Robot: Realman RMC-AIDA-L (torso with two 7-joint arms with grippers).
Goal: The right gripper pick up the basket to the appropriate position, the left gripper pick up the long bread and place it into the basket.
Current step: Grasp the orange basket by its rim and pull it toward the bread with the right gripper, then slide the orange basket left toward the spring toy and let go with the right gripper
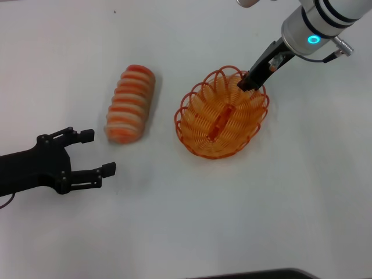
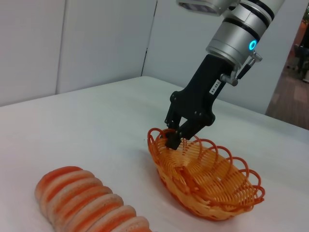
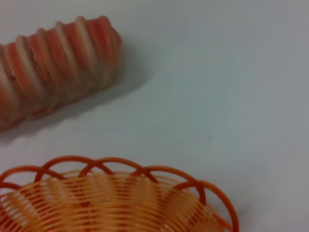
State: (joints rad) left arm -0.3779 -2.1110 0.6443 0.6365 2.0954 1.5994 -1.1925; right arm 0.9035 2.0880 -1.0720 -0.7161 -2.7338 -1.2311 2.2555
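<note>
The orange wire basket point(image 1: 197, 131) sits on the white table right of centre; it also shows in the left wrist view point(image 2: 212, 198) and the right wrist view point(image 3: 111, 203). My right gripper point(image 1: 247, 82), with its white label and blue ring light, is at the basket's far rim, and its fingers close over the rim in the left wrist view point(image 2: 177, 137). The long bread point(image 1: 131, 104) lies left of the basket, striped orange and cream, and shows in both wrist views point(image 2: 91, 203) point(image 3: 53, 63). My left gripper point(image 1: 99, 152) is open and empty, just in front and left of the bread.
The white table point(image 1: 186, 221) carries nothing else in view. A dark edge point(image 1: 256, 274) shows along the table's front. White wall panels point(image 2: 96, 43) stand behind the table in the left wrist view.
</note>
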